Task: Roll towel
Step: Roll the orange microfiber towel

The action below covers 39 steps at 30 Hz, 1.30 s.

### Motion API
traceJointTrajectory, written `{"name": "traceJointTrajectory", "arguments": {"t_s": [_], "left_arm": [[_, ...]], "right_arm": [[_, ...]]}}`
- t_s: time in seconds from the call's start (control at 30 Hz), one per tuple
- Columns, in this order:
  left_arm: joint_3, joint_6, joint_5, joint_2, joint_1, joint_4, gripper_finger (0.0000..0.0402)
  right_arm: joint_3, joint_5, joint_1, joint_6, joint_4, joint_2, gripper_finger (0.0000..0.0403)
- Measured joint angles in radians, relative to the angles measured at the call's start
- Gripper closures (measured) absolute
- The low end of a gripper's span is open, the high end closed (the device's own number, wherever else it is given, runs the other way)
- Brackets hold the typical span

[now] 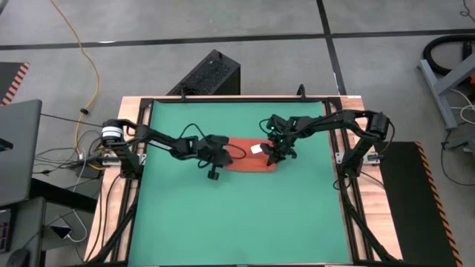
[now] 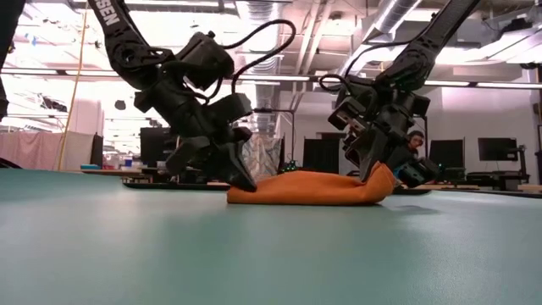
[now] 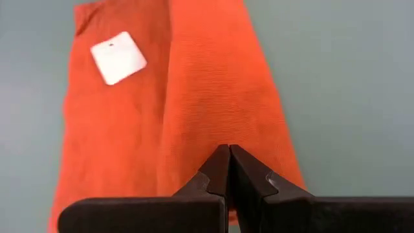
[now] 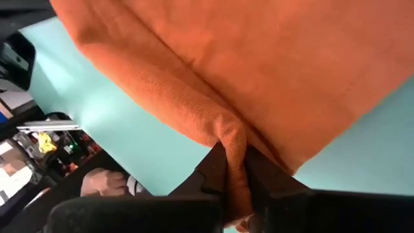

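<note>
Orange-red towel (image 1: 249, 158) is lying folded and flat near the middle of the green mat (image 1: 237, 215), white tag (image 1: 257, 149) facing up. You're seeing no bins or trays on the mat, so nothing is sitting inside anything.

Left gripper (image 1: 213, 157) is sitting at the towel's left edge with its fingers pressed fully together; in the left wrist view the fingertips (image 3: 229, 162) are meeting over the cloth with nothing between them, so you're holding nothing there.

Right gripper (image 1: 276, 154) is sitting at the towel's right end, fingers narrow and pinching a fold of the towel; the right wrist view is showing that fold bunching up between the fingers (image 4: 217, 171). In the low view that right end (image 2: 379, 180) is lifting slightly off the mat.
</note>
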Motion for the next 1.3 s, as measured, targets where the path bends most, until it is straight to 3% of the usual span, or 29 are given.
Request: {"name": "traceJointTrajectory", "arguments": {"t_s": [0.57, 1.03, 1.2, 1.3], "left_arm": [[0.003, -0.064, 0.011, 0.084, 0.000, -0.005, 0.0401], [0.002, -0.079, 0.010, 0.102, 0.007, -0.026, 0.0401], [0.001, -0.105, 0.006, 0.102, 0.007, -0.026, 0.0401], [0.000, -0.120, 0.005, 0.103, 0.008, -0.025, 0.0401]], "right_arm": [[0.000, 0.116, -0.017, -0.114, 0.036, -0.032, 0.0315], [0.000, 0.302, -0.102, -0.271, -0.125, -0.120, 0.0217], [0.000, 0.406, -0.107, -0.400, -0.101, -0.202, 0.0212], [-0.004, 0.505, -0.044, -0.485, -0.062, -0.293, 0.0223]]}}
